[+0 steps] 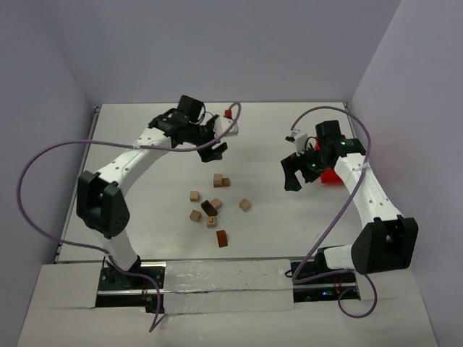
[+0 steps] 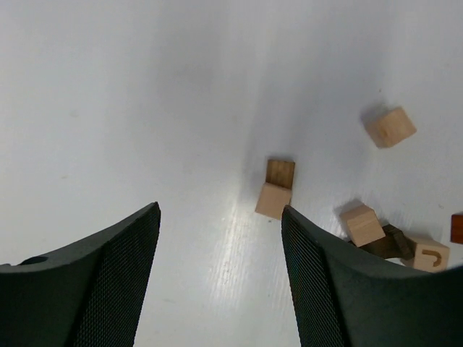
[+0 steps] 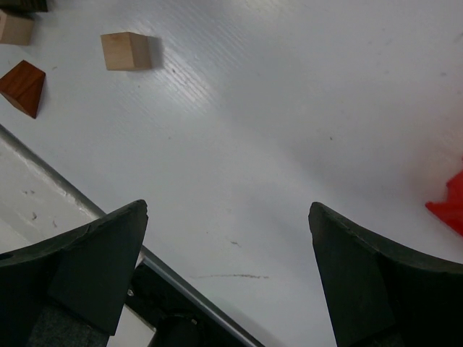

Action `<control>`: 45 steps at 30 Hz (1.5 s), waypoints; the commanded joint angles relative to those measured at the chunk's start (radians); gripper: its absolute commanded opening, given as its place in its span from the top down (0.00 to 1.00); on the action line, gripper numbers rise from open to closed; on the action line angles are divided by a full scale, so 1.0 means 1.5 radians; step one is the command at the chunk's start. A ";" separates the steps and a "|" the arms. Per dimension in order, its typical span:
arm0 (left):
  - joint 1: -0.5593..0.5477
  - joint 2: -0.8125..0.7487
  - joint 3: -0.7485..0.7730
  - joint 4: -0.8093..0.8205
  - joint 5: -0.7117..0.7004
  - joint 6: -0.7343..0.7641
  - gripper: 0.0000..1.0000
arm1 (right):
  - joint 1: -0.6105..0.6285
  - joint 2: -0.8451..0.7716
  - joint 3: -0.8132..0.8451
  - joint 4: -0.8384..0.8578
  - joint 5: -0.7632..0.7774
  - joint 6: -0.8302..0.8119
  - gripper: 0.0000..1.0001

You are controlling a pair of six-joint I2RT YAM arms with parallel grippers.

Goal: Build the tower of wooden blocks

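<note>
Small wooden blocks lie loose on the white table (image 1: pixel 145 144); none is stacked. A brown block (image 1: pixel 218 178) touches a tan cube (image 1: pixel 226 182). Tan cubes (image 1: pixel 194 195) (image 1: pixel 245 204), a dark brown piece (image 1: pixel 207 208) and a reddish-brown block (image 1: pixel 221 238) lie nearer the arms. My left gripper (image 1: pixel 211 148) is open and empty, just behind the brown-and-tan pair (image 2: pixel 275 189); in its wrist view the pair shows by the tip of the right finger. My right gripper (image 1: pixel 293 173) is open and empty, right of the blocks. Its wrist view (image 3: pixel 228 210) shows a tan cube (image 3: pixel 126 50) and the reddish-brown block (image 3: pixel 22 87) farther off.
A red plastic bin (image 1: pixel 331 176) stands behind my right gripper; its corner shows in the right wrist view (image 3: pixel 452 202). A small red-and-white part sits on the left arm's wrist. Purple cables loop from both arms. White walls close in the table.
</note>
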 commanded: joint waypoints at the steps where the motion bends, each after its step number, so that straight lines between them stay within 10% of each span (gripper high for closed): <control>1: 0.044 -0.131 -0.008 -0.004 0.043 -0.108 0.26 | 0.101 0.047 0.021 0.074 0.039 0.036 0.01; 17: 0.235 -0.320 -0.211 0.038 0.135 -0.291 0.25 | 0.334 0.176 -0.008 0.186 0.107 0.152 0.04; 32: 0.250 -0.333 -0.225 0.030 0.136 -0.297 0.25 | 0.424 0.255 -0.035 0.248 0.161 0.201 0.17; 45: 0.259 -0.352 -0.241 0.021 0.121 -0.291 0.26 | 0.435 0.278 -0.034 0.259 0.199 0.151 0.54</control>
